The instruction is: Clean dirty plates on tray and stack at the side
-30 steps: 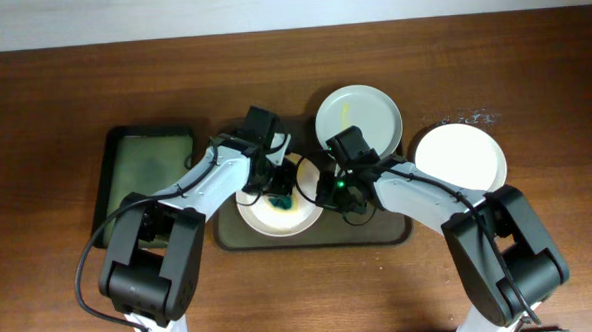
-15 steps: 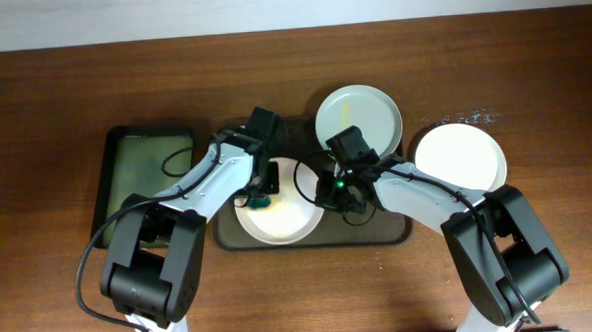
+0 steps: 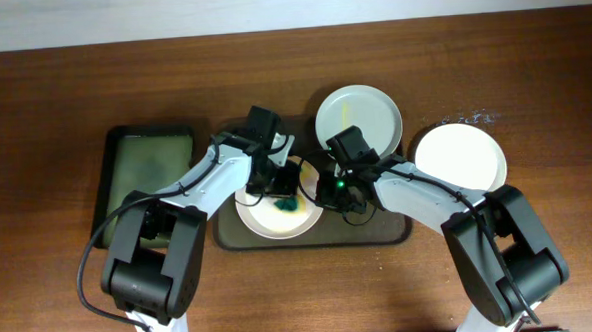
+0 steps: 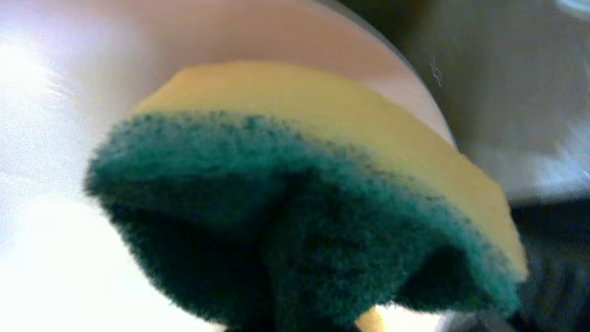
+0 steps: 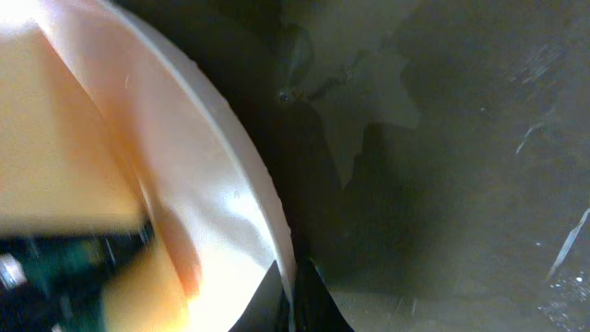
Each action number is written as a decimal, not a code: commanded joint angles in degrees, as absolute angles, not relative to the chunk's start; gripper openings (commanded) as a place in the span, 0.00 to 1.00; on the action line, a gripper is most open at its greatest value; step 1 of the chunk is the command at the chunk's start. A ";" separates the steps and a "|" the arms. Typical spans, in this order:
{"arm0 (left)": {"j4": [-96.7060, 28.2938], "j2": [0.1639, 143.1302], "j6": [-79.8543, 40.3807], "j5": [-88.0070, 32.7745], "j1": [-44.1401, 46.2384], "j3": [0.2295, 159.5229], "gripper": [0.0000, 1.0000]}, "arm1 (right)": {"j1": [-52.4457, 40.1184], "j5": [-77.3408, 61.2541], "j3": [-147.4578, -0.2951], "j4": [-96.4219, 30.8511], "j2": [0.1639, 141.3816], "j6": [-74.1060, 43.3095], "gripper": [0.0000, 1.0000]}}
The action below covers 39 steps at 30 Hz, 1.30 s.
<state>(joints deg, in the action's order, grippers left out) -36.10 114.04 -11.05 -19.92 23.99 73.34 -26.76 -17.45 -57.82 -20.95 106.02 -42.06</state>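
On tray (image 3: 379,230), desk (image 3: 52,307) centre: front plate (image 3: 268,222) lies flat with a yellowish film on its face.

Tools:
- Left tool (image 3: 279,194) is clamped tight on sponge (image 3: 285,201). Wrist view shows the sponge folded, green scrub side toward cam, yellow foam behind, against the plate face.
- Right tool (image 3: 322,191) is closed on the front plate's right rim. Its wrist view shows the rim edge running into the pinch at frame bottom.

Key relation: front plate sits directly under the left tool, w/ sponge contact right of plate centre. Judged: most unscrubbed area lies to the left & toward the robot. Plate is round, so no long axis. Right tool is just beside the sponge, so strokes to the right risk a knock.

Other items:
- Rear plate (image 3: 359,118) sits at the tray's far right corner and carries a yellow streak. Judged not done; right arm is nearer it.
- Third plate (image 3: 460,157) is on the desk, just right of the tray. It looks clean & is prob. the stack base.
- Small black tray (image 3: 146,173) sits left of the main tray, apart from it.

Markings: no brand, label or writing legible in any view.
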 commanded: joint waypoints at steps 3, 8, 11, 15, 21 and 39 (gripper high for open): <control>-23.70 114.63 -17.34 13.13 23.86 73.34 0.00 | -26.55 -15.03 -57.28 -21.45 107.26 -42.48 0.04; -21.76 114.63 -17.45 30.04 23.86 73.34 0.00 | -26.55 -15.00 -57.28 -21.65 107.26 -42.46 0.04; -27.29 114.63 -20.47 32.97 23.86 73.34 0.00 | -26.55 -15.00 -57.28 -21.61 107.26 -42.46 0.04; -33.89 114.63 -21.19 21.17 23.86 73.28 0.00 | -26.55 -15.03 -57.28 -21.41 107.26 -42.48 0.04; -32.12 114.63 -20.97 6.24 23.86 73.30 0.00 | -26.55 -15.05 -57.28 -21.43 107.26 -42.46 0.04; -26.11 112.64 -8.91 -5.10 24.08 76.09 0.00 | -26.50 -15.73 -57.28 -21.45 107.26 -42.22 0.04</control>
<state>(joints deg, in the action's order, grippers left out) -23.62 113.36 -15.46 1.54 23.59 74.78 -26.76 -17.08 -57.98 -20.95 106.08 -42.87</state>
